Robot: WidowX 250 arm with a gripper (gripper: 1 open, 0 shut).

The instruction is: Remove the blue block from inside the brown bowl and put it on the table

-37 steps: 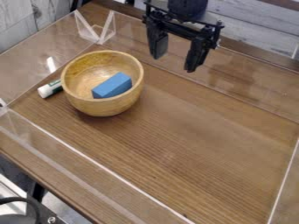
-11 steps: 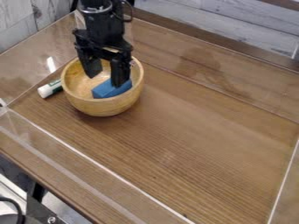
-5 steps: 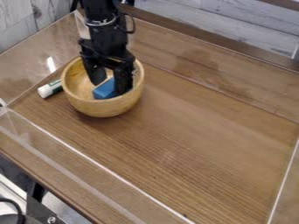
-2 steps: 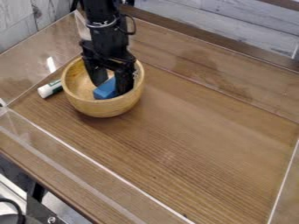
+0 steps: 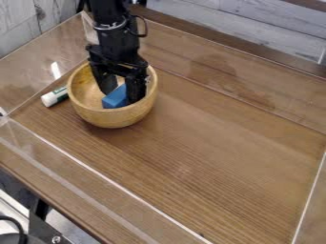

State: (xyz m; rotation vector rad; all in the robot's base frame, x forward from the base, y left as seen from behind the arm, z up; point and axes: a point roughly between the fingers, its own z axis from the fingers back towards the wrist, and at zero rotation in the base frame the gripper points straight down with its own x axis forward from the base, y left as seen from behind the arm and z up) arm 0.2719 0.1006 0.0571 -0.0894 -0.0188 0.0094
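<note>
The brown bowl (image 5: 90, 112) sits at the left of the table (image 5: 204, 143). Inside it lies the blue block (image 5: 114, 96), partly covered by the arm. My black gripper (image 5: 116, 88) points straight down into the bowl, open, with one finger on each side of the block. Whether the fingers touch the block I cannot tell.
A small white-and-green marker-like object (image 5: 53, 95) lies just left of the bowl. Low clear plastic walls (image 5: 76, 195) run along the table's edges. A clear folded piece stands at the far back left.
Between several seconds ago and now the gripper came from the back right, over the bowl and down into it around the block. Over the last second nothing has visibly moved.
</note>
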